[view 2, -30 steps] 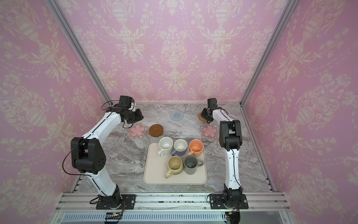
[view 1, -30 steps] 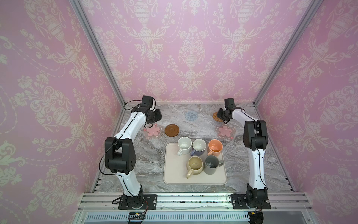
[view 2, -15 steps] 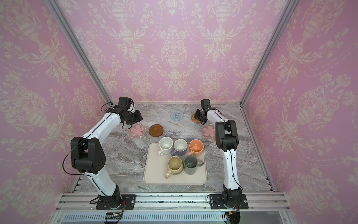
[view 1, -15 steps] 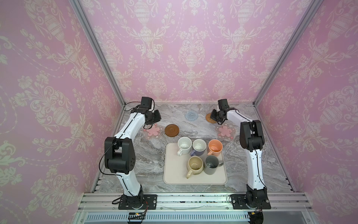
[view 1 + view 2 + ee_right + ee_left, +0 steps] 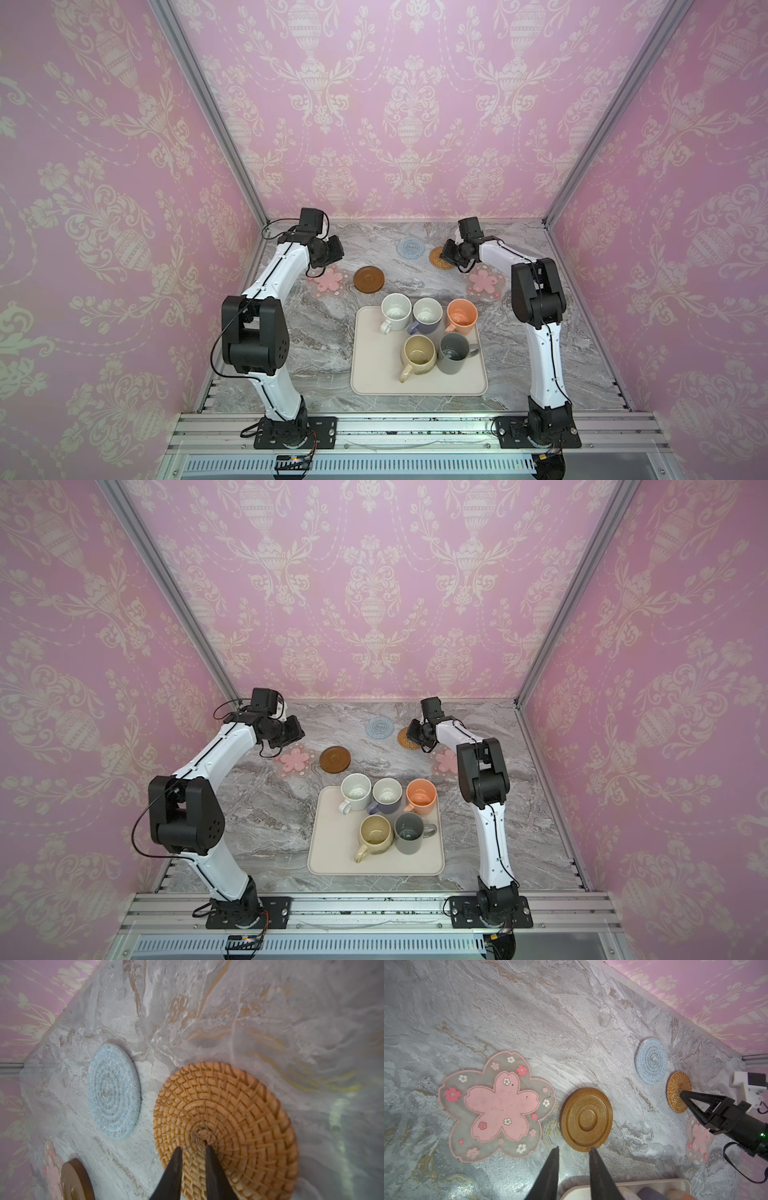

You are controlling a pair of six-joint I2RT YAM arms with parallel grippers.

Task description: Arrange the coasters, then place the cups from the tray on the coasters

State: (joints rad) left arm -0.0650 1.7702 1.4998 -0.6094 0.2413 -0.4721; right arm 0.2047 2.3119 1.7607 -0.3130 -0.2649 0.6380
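Rattan woven disc (image 5: 228, 1115) lies flat on the marble counter (image 5: 316, 332), beyond the far right corner of the tray (image 5: 374, 386). Right end effector (image 5: 193, 1147) is all but closed, tips pressed on the disc's centre; cannot tell if it pinches the weave. Left end effector (image 5: 574, 1148) is slightly parted and empty, above the counter beyond the tray's far left corner, near the brown wooden disc (image 5: 586, 1119). Blue-grey crocheted round (image 5: 410, 248) sits beyond the tray's far edge. All 5 mugs (image 5: 427, 313) stand upright on the tray.
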